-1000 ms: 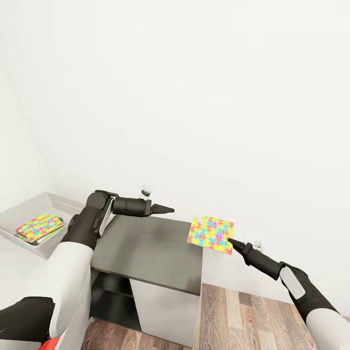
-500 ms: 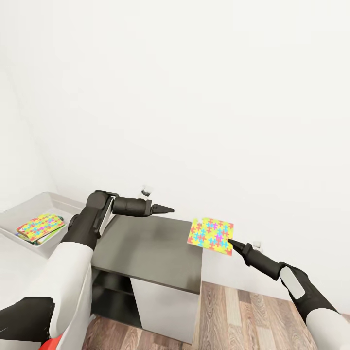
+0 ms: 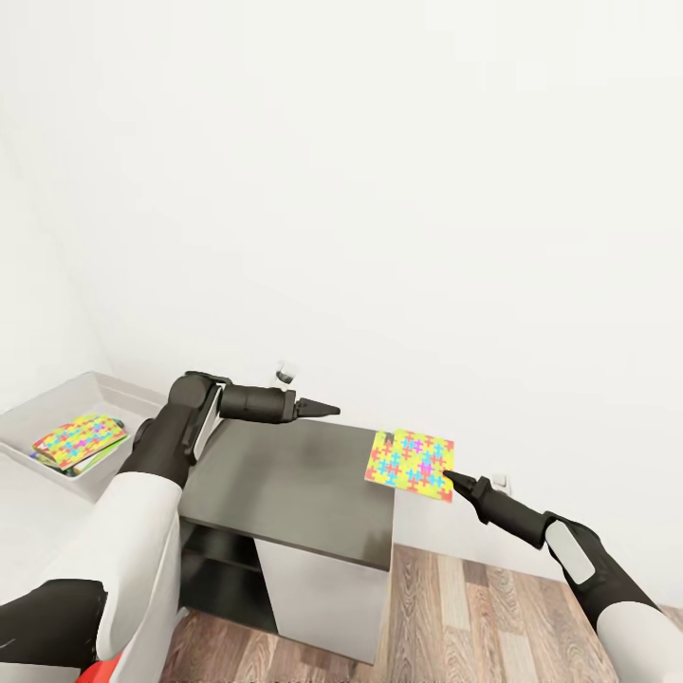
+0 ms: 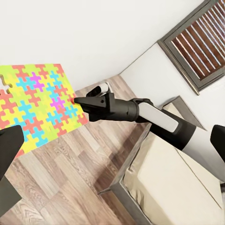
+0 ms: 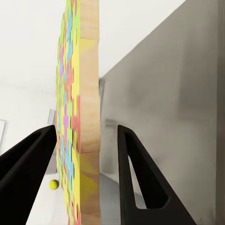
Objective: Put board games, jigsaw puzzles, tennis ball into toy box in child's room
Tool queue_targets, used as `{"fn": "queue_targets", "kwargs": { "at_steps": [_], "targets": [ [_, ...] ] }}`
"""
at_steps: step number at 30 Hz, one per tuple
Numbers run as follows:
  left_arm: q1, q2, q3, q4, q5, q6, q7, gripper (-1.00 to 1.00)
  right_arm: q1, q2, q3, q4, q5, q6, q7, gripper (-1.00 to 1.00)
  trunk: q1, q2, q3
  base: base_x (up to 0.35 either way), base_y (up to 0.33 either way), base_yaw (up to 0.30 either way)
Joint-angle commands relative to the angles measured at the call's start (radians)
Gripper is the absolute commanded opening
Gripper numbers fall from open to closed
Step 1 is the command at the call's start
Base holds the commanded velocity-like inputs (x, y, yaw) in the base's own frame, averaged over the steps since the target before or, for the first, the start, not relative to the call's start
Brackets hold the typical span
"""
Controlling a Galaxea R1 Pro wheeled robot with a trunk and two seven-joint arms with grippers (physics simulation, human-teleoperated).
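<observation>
One flat, square jigsaw puzzle (image 3: 411, 462), printed in bright multicoloured interlocking pieces on a wooden backing, is held in the air by the right gripper (image 3: 449, 474), whose two dark fingers are closed on one edge of the board. In the right wrist view the puzzle (image 5: 79, 112) stands edge-on between the fingers (image 5: 136, 178), its broad faces against them. The puzzle hangs at the right end of the dark grey bench (image 3: 285, 484). The pale grey open toy box (image 3: 57, 408) lies well to the left, beyond the bench, with a second multicoloured puzzle (image 3: 78, 441) already inside. The left gripper (image 3: 327, 411) points rightward over the bench's far edge, empty, its fingers wide open. Judged from this layout, the carried puzzle must travel leftward across the bench; the left arm is nearer the box. A small yellow-green tennis ball (image 5: 54, 184) appears in the right wrist view.
</observation>
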Motion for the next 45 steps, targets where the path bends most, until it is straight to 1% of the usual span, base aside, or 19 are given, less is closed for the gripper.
{"fn": "queue_targets", "kwargs": {
  "at_steps": [1,15,25,32,45],
  "targets": [
    [-0.001,-0.001,0.001,-0.001,-0.010,0.010,-0.009,1.00,-0.001,0.000,-0.002,0.000,-0.002,0.006,0.001,-1.00,-0.004,0.006,0.000,0.000,0.000,0.000],
    [-0.001,-0.001,0.001,-0.001,-0.010,0.010,-0.005,1.00,-0.001,0.000,-0.006,-0.001,-0.002,-0.003,0.001,-1.00,-0.057,0.104,0.030,0.000,0.000,0.000],
    [0.000,-0.001,0.001,0.002,-0.010,0.010,-0.004,1.00,-0.001,0.002,-0.006,-0.001,-0.002,-0.007,0.001,-1.00,-0.096,0.174,0.060,0.000,0.000,0.000],
    [0.001,-0.001,-0.019,0.005,-0.011,0.009,-0.004,1.00,-0.001,0.003,-0.007,-0.001,-0.004,-0.008,0.000,-1.00,-0.122,0.223,0.082,0.000,0.000,0.000],
    [0.002,-0.001,-0.026,0.006,-0.012,0.008,-0.003,1.00,-0.001,0.004,-0.005,-0.001,-0.002,-0.008,0.000,-1.00,-0.122,0.223,0.082,0.000,0.000,0.000]
  ]
}}
